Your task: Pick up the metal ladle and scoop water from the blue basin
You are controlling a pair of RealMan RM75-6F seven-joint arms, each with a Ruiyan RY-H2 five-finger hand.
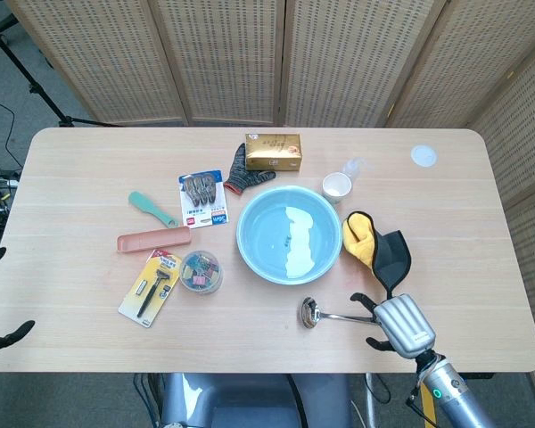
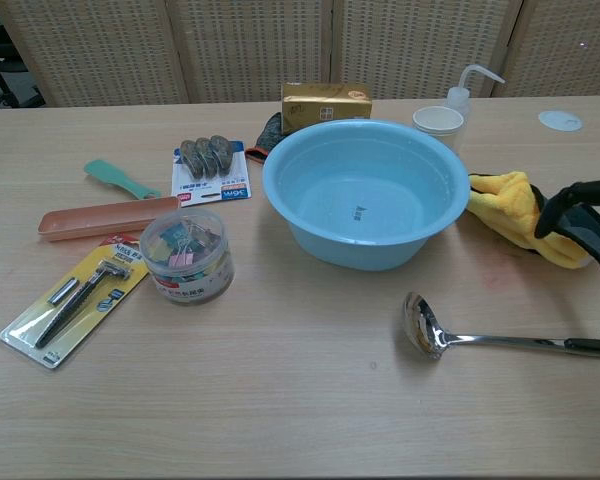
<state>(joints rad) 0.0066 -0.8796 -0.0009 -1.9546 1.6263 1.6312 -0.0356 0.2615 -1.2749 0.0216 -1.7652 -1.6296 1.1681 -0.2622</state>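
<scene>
Head view: right robot hand [image 1: 398, 325], open and empty, over ladle [image 1: 339, 316] handle.

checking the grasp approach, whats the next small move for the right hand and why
Probably lower the right hand and close its fingers around the ladle handle: the hand hovers open over the handle's end, and the ladle lies flat on the table, bowl toward the blue basin.

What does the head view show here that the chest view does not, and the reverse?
Only the head view shows the whole right hand, fingers spread over the ladle handle, plus a left hand fingertip at the table's near-left edge. Only the chest view shows the basin wall from the side and the squeeze bottle nozzle clearly. Both show the ladle flat on the table, the basin with water, the yellow cloth and the clip jar.
</scene>
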